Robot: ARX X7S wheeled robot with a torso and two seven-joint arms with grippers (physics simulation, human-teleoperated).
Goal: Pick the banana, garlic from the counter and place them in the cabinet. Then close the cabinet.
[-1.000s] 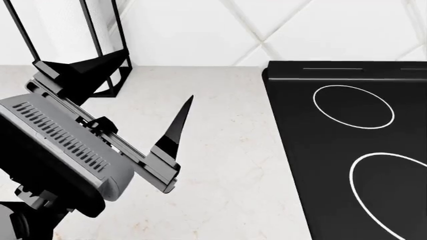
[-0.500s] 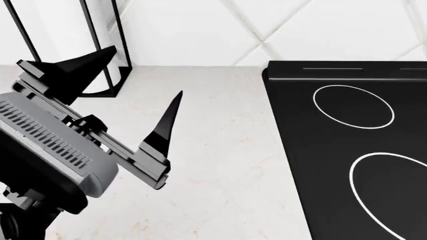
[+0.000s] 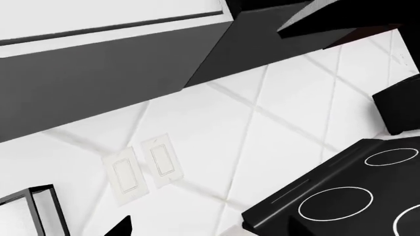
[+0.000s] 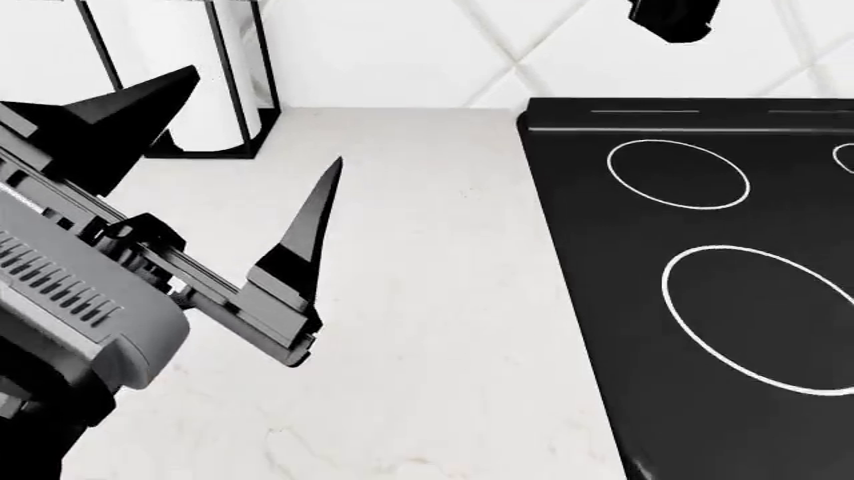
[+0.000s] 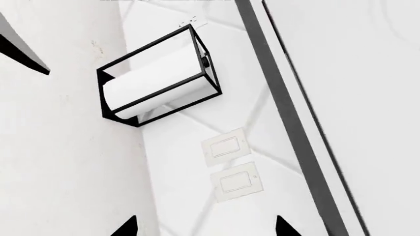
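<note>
Left tool (image 4: 234, 150) higher, jaws apart

No text, label, brand or number can be read in any view. The cooktop (image 4: 707, 280) bears only white rings and thin lines, no lettering. The wall plates (image 5: 231, 167) are blank as far as the right wrist view lets me tell. The paper-towel roll (image 5: 157, 81) and the counter (image 4: 427, 300) carry no print.
</note>
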